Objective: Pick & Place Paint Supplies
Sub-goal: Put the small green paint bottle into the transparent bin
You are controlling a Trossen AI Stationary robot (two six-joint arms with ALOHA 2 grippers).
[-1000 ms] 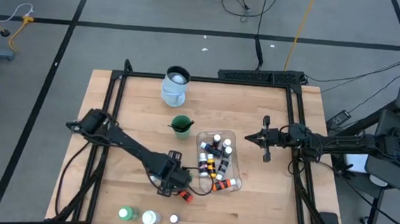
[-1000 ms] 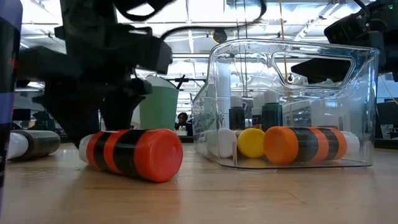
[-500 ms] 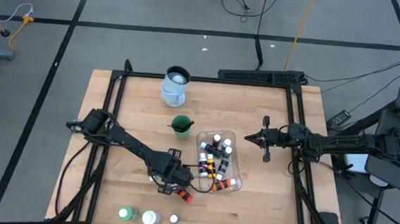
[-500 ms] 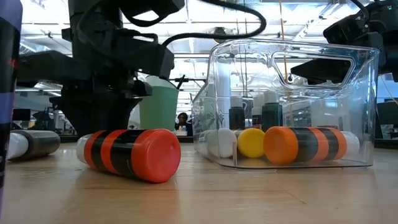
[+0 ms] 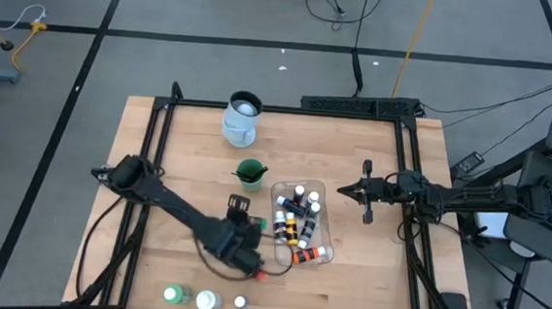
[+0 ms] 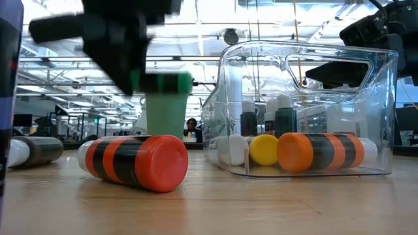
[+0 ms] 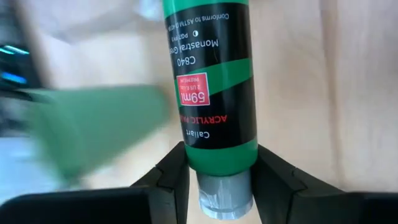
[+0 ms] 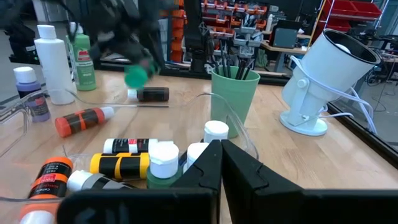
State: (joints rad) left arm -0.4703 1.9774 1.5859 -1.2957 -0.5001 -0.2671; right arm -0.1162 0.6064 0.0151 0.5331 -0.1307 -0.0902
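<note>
Your left gripper has the green paint bottle clamped between its jaws, gripped near the grey cap end; label reads Monastral Green. In the high view that gripper sits just beside the clear plastic tub, off the tub's near-left corner, and in the low view the green bottle is up off the tabletop, blurred.

The red paint bottle lies on its side on the tabletop right below it, striped black and red, red end toward the low camera. A dark bottle lies on its side farther back on the left.

The tub holds several small bottles lying down, including an orange-and-black one and a yellow-ended one against the front wall.

The green cup with brushes stands beyond the tub, and the pale jug farther back.

At the front edge of the tabletop you have a larger green bottle, a white jar and a small white-capped bottle in a row.

Your right gripper waits to the right of the tub, clear of it, jaws closed on nothing.
</note>
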